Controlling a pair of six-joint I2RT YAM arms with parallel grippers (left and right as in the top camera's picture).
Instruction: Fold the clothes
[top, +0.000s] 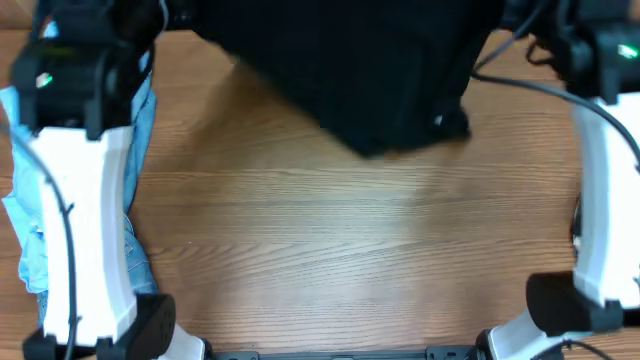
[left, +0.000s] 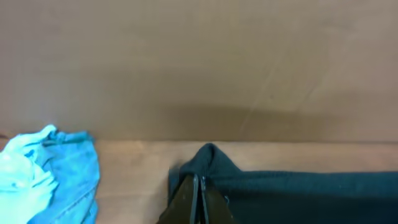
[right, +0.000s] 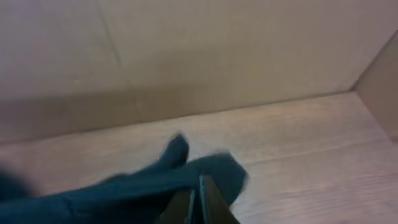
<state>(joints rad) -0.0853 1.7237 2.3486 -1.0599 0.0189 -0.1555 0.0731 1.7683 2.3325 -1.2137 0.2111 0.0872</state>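
Observation:
The black T-shirt (top: 370, 70) hangs stretched across the far side of the table, held at both upper corners; a small white label shows near its lower right. My left gripper (left: 199, 186) is shut on one corner of the black T-shirt (left: 298, 186). My right gripper (right: 198, 190) is shut on the other corner of the black T-shirt (right: 137, 190). In the overhead view both grippers are out of sight beyond the top edge. A light blue garment (top: 30, 230) lies bunched at the table's left edge under the left arm, and it shows in the left wrist view (left: 50, 174).
The wooden table (top: 330, 250) spreads in front of the shirt. The white arms stand at the left (top: 80, 220) and right (top: 605, 200) edges, with black cables near the right arm. A beige wall rises behind the table.

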